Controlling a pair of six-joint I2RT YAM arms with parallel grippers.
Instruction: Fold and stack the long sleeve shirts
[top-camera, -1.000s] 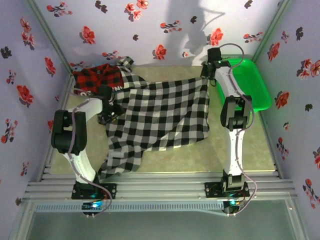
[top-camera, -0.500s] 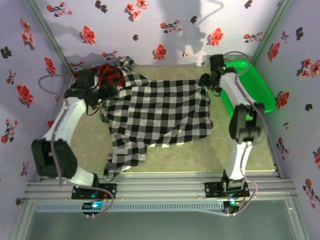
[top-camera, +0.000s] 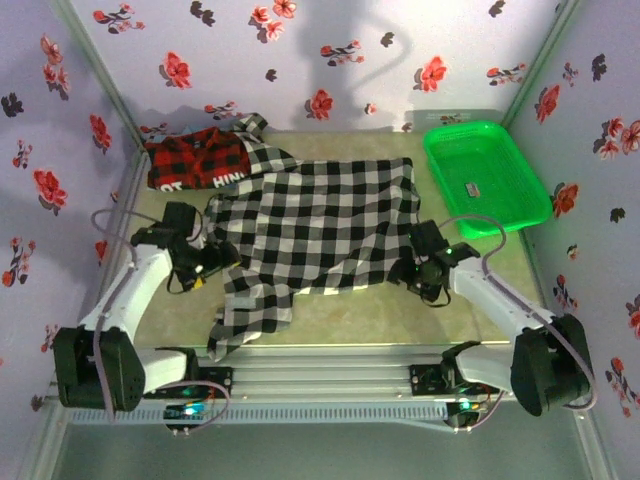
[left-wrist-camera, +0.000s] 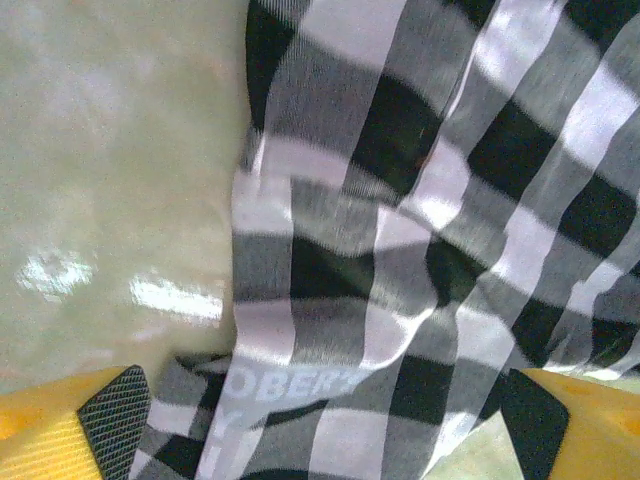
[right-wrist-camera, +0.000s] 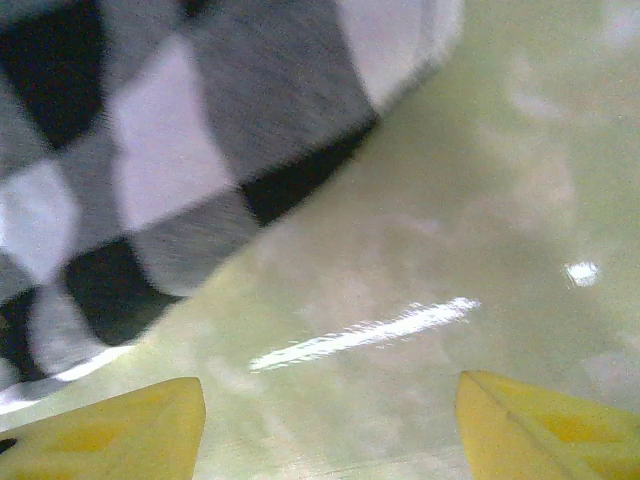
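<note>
The red plaid shirt (top-camera: 195, 160) lies bunched at the far left. The left gripper (top-camera: 208, 262), fingers spread, hangs over the left edge of the checked shirt (top-camera: 320, 220), which lies spread mid-table. The right gripper (top-camera: 418, 268), fingers also spread, hangs beside that shirt's right hem. 1 green basket (top-camera: 487, 175) sits far right.

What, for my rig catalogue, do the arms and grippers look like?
Left arm and right arm: white links, black joints, grey looping cables, green lights at the bases. Fingers are yellow; the left ones carry black textured pads.
</note>
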